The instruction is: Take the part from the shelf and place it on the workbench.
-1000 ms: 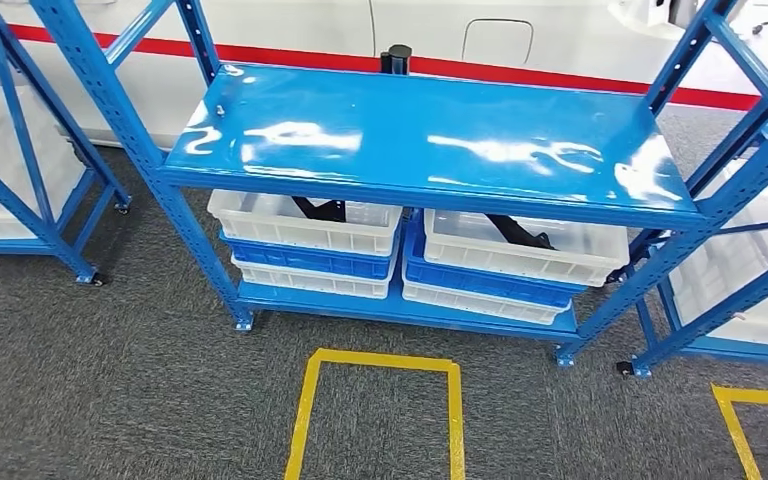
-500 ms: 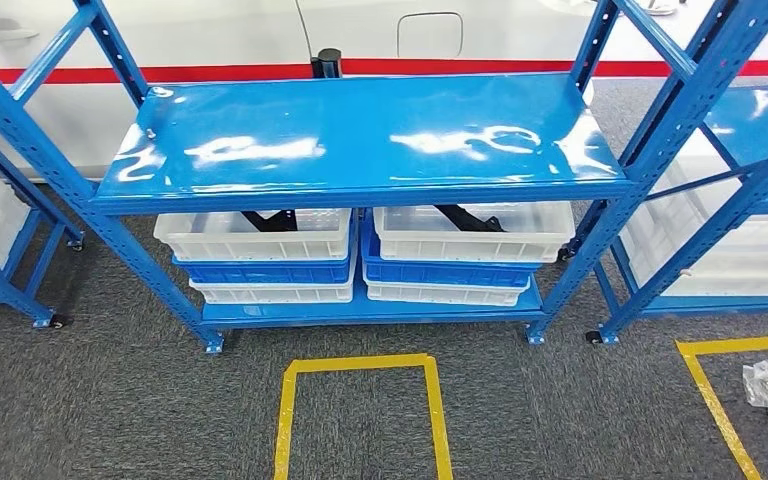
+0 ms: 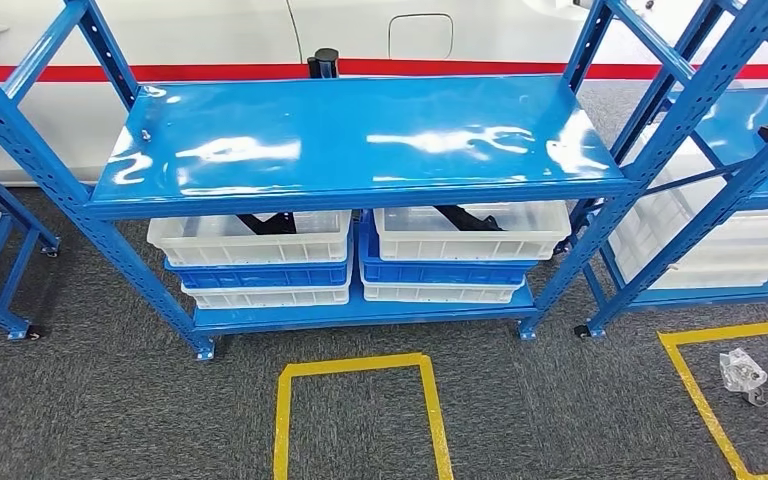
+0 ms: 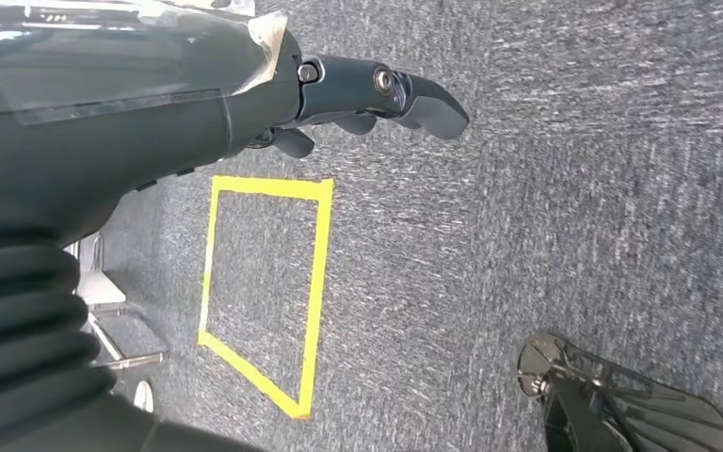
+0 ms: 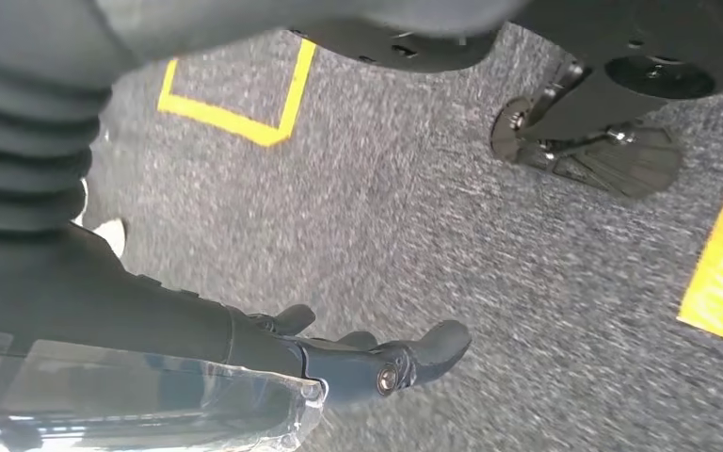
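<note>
A blue metal shelf (image 3: 360,135) stands ahead in the head view, its glossy upper board bare. On its lower level sit two stacks of white and blue bins. A black part (image 3: 268,222) lies in the top left white bin (image 3: 250,245). Another black part (image 3: 468,215) lies in the top right white bin (image 3: 470,238). My left hand (image 4: 367,99) hangs over the grey carpet, its fingers loosely extended and holding nothing. My right hand (image 5: 377,363) also hangs above the carpet with nothing in it.
A yellow taped square (image 3: 355,415) marks the carpet in front of the shelf, and a second yellow outline (image 3: 695,385) lies to the right with clear plastic scraps (image 3: 742,372) inside. More blue racks stand at the right (image 3: 720,150) and at the left (image 3: 0,180). A white vehicle with a red stripe stands behind.
The whole picture has shifted: the camera turned and moved, so the shelf now sits more squarely ahead and further left. Nothing on the shelf itself has moved.
</note>
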Controlling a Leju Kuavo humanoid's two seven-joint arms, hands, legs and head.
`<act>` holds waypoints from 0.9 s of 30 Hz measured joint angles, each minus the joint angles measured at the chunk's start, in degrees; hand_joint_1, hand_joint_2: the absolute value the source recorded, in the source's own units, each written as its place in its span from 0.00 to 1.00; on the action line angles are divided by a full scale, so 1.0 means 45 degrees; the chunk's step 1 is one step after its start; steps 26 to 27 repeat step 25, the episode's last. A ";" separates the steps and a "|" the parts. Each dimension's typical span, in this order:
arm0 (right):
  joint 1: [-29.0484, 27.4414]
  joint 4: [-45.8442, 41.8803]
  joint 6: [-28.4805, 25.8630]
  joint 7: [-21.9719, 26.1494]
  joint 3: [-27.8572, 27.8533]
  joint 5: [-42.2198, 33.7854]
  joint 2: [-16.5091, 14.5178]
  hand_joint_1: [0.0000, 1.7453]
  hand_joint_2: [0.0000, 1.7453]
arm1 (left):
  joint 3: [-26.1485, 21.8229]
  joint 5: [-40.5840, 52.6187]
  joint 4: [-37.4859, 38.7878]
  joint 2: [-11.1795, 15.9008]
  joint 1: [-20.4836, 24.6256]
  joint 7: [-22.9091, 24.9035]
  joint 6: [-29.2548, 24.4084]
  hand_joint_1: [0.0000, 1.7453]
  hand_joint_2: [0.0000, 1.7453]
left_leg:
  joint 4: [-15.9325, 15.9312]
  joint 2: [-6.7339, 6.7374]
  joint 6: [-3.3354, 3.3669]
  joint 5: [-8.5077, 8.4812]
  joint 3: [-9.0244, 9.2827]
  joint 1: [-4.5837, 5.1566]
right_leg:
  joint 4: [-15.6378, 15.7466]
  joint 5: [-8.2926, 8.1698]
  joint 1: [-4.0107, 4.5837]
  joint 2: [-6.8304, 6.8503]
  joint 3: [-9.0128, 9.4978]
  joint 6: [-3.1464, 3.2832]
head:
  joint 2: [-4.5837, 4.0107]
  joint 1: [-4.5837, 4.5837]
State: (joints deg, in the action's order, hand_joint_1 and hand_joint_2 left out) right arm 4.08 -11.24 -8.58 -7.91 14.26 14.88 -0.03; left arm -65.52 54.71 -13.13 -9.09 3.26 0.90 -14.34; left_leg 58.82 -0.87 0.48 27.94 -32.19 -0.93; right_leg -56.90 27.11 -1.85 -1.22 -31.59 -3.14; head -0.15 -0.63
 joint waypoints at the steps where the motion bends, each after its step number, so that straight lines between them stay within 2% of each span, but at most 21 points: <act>1: -0.0071 -0.0035 0.0054 0.0038 -0.0074 -0.0084 0.0001 0.00 1.00 | 0.0326 -0.0305 -0.0043 0.0043 -0.0054 0.0000 0.0076 0.00 1.00 | 0.0003 0.0000 0.0013 0.0003 -0.0005 0.0004 | 0.0013 -0.0011 -0.0001 -0.0001 0.0003 -0.0022 | 0.0001 0.0000; 7: -0.0455 -0.0317 0.0340 0.0301 -0.0503 -0.0583 -0.0012 0.00 1.00 | 0.2384 -0.2126 -0.0330 0.0343 -0.0393 -0.0004 0.0546 0.00 1.00 | 0.0010 0.0006 0.0054 0.0028 -0.0012 0.0021 | 0.0029 -0.0015 -0.0002 -0.0001 0.0009 -0.0189 | 0.0000 -0.0009; 11: -0.0668 -0.0545 0.0522 0.0465 -0.0803 -0.0905 -0.0005 0.00 0.00 | 0.3815 -0.3331 -0.0534 0.0524 -0.0638 -0.0018 0.0856 0.00 1.00 | 0.0001 0.0007 0.0047 0.0032 0.0000 -0.0012 | 0.0023 -0.0004 0.0026 -0.0001 -0.0021 -0.0212 | 0.0000 -0.0011; 15: -0.0987 -0.0771 0.0700 0.0629 -0.1082 -0.1220 0.0010 0.00 0.00 | 0.5215 -0.4514 -0.0736 0.0697 -0.0920 -0.0030 0.1167 0.00 0.00 | -0.0006 0.0008 0.0044 0.0031 -0.0002 -0.0045 | 0.0009 0.0000 0.0056 -0.0002 -0.0024 -0.0208 | 0.0000 -0.0011; 19: -0.1275 -0.1005 0.0887 0.0797 -0.1366 -0.1549 0.0017 0.00 0.00 | 0.6646 -0.5719 -0.0929 0.0873 -0.1160 -0.0060 0.1478 0.00 0.00 | -0.0009 0.0008 0.0043 0.0029 0.0000 -0.0053 | 0.0004 0.0002 0.0067 -0.0003 -0.0024 -0.0205 | 0.0001 -0.0009; 23: -0.1555 -0.1224 0.1056 0.0952 -0.1632 -0.1851 0.0022 0.00 1.00 | 0.7957 -0.6812 -0.1110 0.1041 -0.1425 -0.0089 0.1763 0.00 0.00 | -0.0010 0.0009 0.0042 0.0029 0.0001 -0.0054 | 0.0003 0.0002 0.0067 -0.0004 -0.0025 -0.0205 | 0.0000 -0.0007; 25: -0.1663 -0.1327 0.1141 0.1033 -0.1756 -0.2001 0.0022 0.00 1.00 | 0.8567 -0.7361 -0.1199 0.1122 -0.1532 -0.0100 0.1905 0.00 0.00 | -0.0010 0.0009 0.0043 0.0029 0.0001 -0.0054 | 0.0003 0.0002 0.0066 -0.0004 -0.0025 -0.0205 | 0.0000 -0.0008; 27: -0.1663 -0.1327 0.1141 0.1033 -0.1756 -0.2001 0.0022 0.00 1.00 | 0.8567 -0.7361 -0.1199 0.1122 -0.1532 -0.0100 0.1905 0.00 0.00 | -0.0010 0.0009 0.0043 0.0029 0.0001 -0.0054 | 0.0003 0.0002 0.0066 -0.0004 -0.0025 -0.0205 | 0.0000 -0.0008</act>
